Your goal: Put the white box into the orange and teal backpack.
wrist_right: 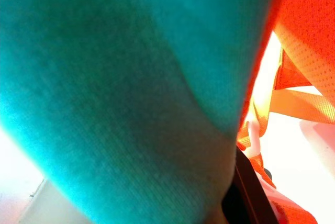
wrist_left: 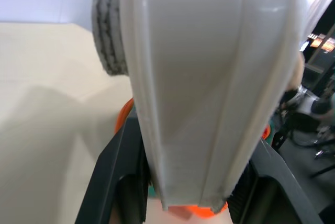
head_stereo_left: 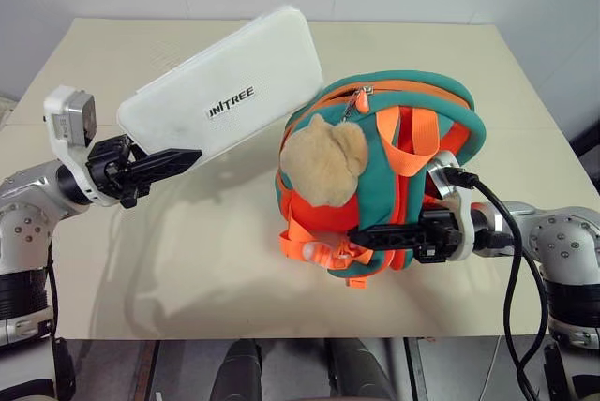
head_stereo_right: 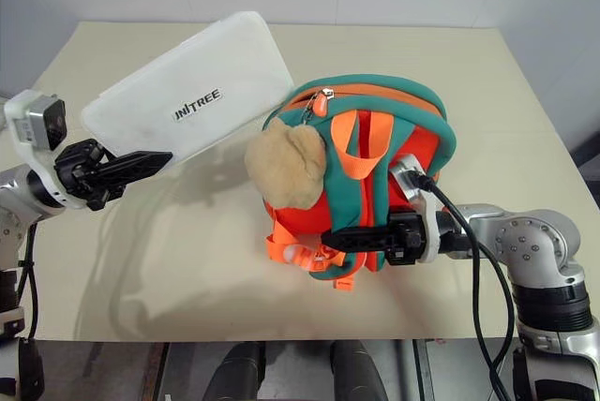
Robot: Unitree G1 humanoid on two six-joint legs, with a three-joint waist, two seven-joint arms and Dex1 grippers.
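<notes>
white box (head_stereo_left: 225, 82): white, dark "UNITREE" lettering
orange and teal backpack (head_stereo_left: 422, 92): bright orange body, teal trim and straps, orange webbing
plush toy (head_stereo_left: 323, 162): tan
table (head_stereo_left: 187, 260): cream, plain
gripper fingers (head_stereo_left: 169, 162): black
cable (head_stereo_left: 511, 260): black
zipper pull (head_stereo_left: 358, 99): orange

Open room: we see bare table (head_stereo_left: 169, 260) from 6 to 9 o'clock.
Obstacles: backpack (head_stereo_left: 412, 111) at centre-right; white box (head_stereo_left: 225, 82) raised at 10 o'clock, blocking that approach.
</notes>
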